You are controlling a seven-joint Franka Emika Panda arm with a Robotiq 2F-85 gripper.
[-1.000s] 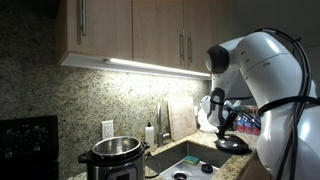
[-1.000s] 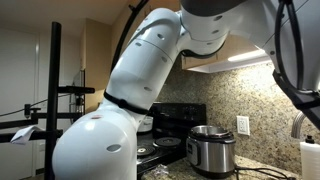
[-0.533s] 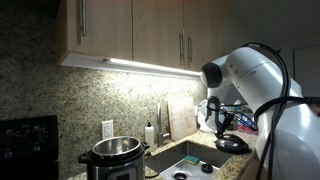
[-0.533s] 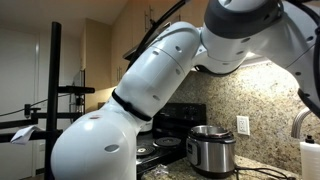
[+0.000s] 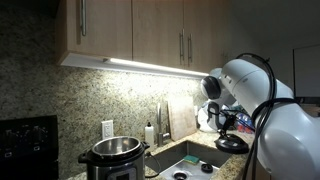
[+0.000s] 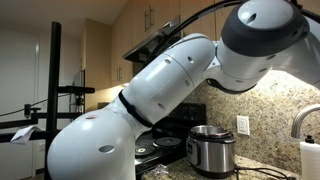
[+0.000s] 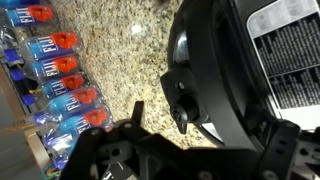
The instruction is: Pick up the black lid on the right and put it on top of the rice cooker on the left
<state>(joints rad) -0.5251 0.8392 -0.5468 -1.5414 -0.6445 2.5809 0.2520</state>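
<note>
The black lid lies flat near the counter's right end, well apart from the rice cooker at its left end; the gripper hangs just above the lid, jaws wide, empty

The arm is built of fat, rounded, glossy white shells, joined by narrow dark seams, as both exterior views show. A thin black cable loops along its outside. The gripper is matte black and angular.
</note>
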